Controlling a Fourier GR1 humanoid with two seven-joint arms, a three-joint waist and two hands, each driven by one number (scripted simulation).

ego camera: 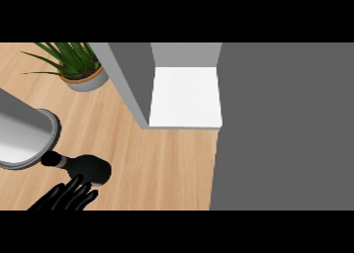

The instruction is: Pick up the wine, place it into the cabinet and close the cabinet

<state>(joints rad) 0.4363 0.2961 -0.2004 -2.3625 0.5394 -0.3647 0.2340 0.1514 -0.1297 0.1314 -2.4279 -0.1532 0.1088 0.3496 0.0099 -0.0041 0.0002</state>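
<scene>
The cabinet (129, 79) stands on the wooden counter with its white inside floor (186, 96) showing and nothing on it. A broad dark grey panel (289, 123), which looks like its open door, fills the right side of the view. My left hand (89, 169) hangs at the lower left. Its fingers (65, 197) are spread and relaxed, and they hold nothing. A dark wine bottle shows just above them. My right hand is out of view.
A potted green plant (76, 66) stands at the back left of the wooden counter (165, 163), beside the cabinet's left wall. The grey panel hides everything to the right.
</scene>
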